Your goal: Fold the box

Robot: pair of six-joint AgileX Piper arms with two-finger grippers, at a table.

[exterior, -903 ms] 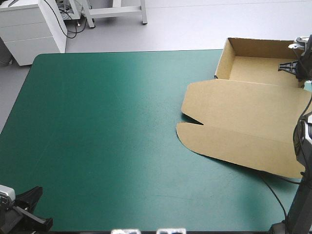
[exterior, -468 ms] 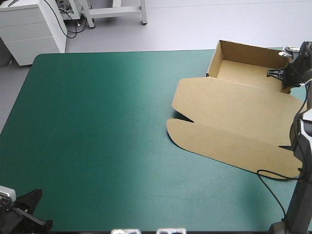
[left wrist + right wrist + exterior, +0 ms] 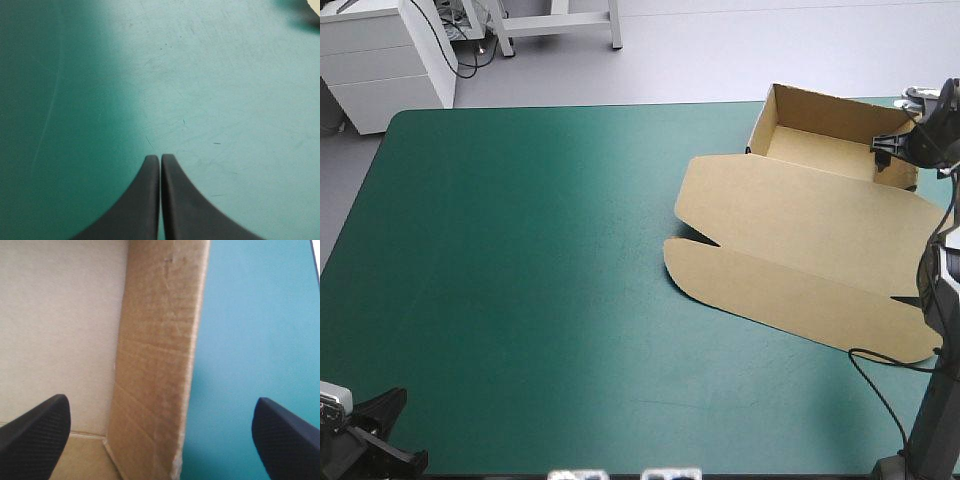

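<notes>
Shows the left end effector (image 3: 160,159) low at the near left corner of the bench (image 3: 520,280), black fingers pressed together in one pointed arch above bare teal-green cover. Finds the brown box (image 3: 790,200) well apart, on the bench's right half: lid (image 3: 800,275) flat and spread toward the near edge, a notch cut in its left side; open tray (image 3: 820,142) with raised walls at the far right corner. Catches the right end effector (image 3: 160,402) at the tray's right end, fingers spread wide astride the upright end wall (image 3: 160,340), one over the tray floor, the other over the cover, both clear of the wall.
</notes>
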